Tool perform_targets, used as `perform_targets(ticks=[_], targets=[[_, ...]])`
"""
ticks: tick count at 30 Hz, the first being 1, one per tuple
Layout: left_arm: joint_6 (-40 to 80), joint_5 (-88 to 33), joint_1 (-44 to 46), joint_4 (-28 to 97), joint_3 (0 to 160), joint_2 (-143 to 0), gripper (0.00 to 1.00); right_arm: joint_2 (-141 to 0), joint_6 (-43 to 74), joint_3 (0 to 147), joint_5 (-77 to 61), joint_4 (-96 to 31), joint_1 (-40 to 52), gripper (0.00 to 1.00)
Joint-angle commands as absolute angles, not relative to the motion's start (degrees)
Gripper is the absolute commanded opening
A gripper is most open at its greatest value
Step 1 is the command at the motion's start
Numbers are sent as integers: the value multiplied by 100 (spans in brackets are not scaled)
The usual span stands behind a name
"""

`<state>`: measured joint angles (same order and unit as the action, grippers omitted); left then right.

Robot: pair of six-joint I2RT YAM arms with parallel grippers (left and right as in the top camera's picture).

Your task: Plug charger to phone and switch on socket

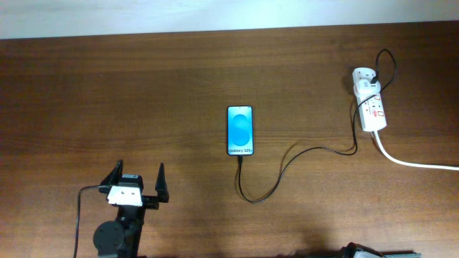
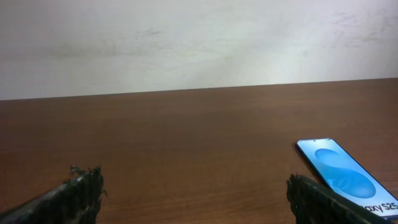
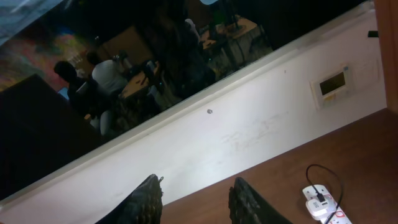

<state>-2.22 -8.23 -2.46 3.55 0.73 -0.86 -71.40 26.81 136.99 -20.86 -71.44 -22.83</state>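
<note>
The thin black charger cable is lying limp and light, ahead-right of the wide-open left gripper. Pinching just behind its stiff tip, by the blue-screened smartphone, seems best. The right gripper is hanging half-open, empty.

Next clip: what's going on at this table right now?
Nothing is being handled at this moment. The phone lies screen-up mid-table, lit blue. The charger runs as a thin black cable from the socket at the far right to the phone's bottom edge; whether its tip is seated cannot be told. The left gripper is over the front left, jaws wide and empty. The right gripper is tilted up toward the wall, jaws apart with nothing between them.
</note>
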Motion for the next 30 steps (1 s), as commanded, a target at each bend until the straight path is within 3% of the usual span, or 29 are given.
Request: perform_targets(ticks=[1,11,19,30], targets=[[-329,-921,-279,368,51,-67,99,-7067,2635,13622,-2034,-7107,-2252,39],[-329,-923,-279,368,51,-67,99,-7004,2639,13576,-2274,-7107,-2185,40],[-331,-921,-279,353,49,-40,99,-6772,2635,13340,-2152,-6995,-1149,40],[-329,-921,-279,366,49,-32,99,-5253,2635,10033,-2056,-4182,-548,65]])
